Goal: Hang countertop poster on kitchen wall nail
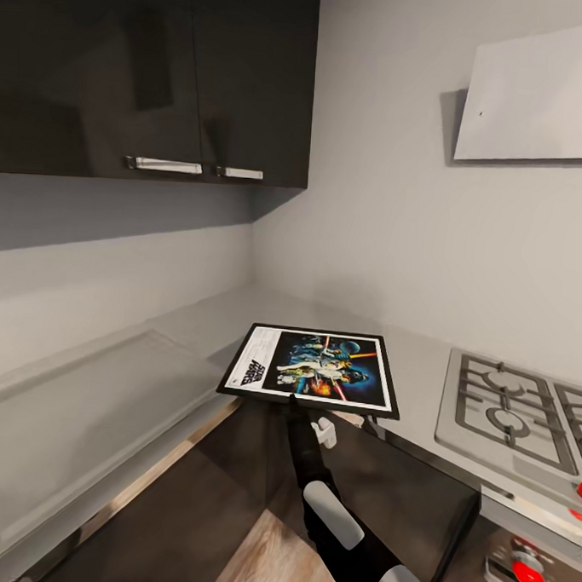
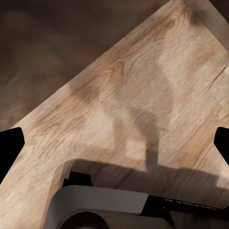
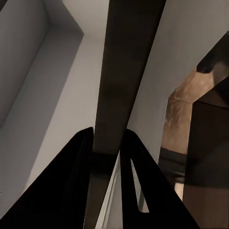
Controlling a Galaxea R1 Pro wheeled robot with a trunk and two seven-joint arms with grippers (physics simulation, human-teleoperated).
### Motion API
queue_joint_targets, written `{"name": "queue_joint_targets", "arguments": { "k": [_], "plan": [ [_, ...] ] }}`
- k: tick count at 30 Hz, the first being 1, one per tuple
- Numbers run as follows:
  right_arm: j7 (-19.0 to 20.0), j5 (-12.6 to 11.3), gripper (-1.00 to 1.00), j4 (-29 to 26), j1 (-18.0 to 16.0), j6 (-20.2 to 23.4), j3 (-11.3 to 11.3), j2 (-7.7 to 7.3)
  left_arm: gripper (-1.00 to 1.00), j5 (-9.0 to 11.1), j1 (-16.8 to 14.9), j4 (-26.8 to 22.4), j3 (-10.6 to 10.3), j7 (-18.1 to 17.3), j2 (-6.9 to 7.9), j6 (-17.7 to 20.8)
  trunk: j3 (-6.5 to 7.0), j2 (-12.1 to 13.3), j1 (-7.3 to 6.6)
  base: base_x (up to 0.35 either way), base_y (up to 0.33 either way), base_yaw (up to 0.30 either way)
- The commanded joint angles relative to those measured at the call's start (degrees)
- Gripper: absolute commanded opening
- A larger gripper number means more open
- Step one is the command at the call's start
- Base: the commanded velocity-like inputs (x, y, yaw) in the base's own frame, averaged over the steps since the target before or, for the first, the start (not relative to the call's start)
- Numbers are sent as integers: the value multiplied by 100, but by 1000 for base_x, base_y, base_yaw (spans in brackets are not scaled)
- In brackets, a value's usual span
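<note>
One arm up: my right gripper (image 1: pixel 295 400) pinches the poster (image 1: pixel 314 366) by its near edge, holding it roughly flat above the inner corner of the kitchen countertop (image 1: pixel 106 401).

In the right wrist view the two dark fingers (image 3: pixel 71 176) press on either side of the poster's thin edge (image 3: pixel 121 71). The poster's right edge sits near the stove (image 1: pixel 511 409), apart from it, and its far edge is clear of the grey wall. Open air lies above, up to the dark cupboards (image 1: pixel 157 75) and the pale panel (image 1: pixel 536 95), perhaps a hood. My left gripper (image 2: pixel 114 148) hangs spread over wooden floor (image 2: pixel 143 81).
</note>
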Motion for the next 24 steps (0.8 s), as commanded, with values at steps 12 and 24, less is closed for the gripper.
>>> {"name": "queue_joint_targets", "arguments": {
  "k": [12,24],
  "plan": [
    [67,369,-100,-190,-8,-30,65,0,100,60,3,-7,23,-55,0,15,-5,-4,-1,-164,0,0],
    [68,544,-100,-353,-8,-32,82,0,100,60,3,-7,30,-55,3,15,-5,-4,-1,-148,0,0]
  ]
}}
